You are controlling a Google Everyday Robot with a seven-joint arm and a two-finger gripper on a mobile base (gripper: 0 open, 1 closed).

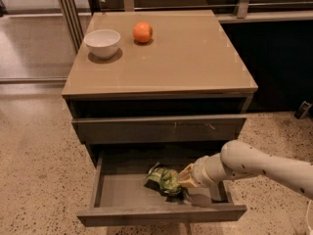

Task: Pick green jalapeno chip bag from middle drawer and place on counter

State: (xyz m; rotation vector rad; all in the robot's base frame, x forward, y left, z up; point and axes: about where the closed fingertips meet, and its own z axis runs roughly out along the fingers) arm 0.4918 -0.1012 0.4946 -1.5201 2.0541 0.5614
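The middle drawer is standing pulled out and open from above, though the drawer front above it is hanging over its back part. The green jalapeno chip bag is lying near the centre, leaving the floor bare on both sides. The gripper is sitting inside against the bag's right side, the arm crossing the right wall. On the counter, a white bowl and an orange fruit are occupying the back left, leaving front and right free
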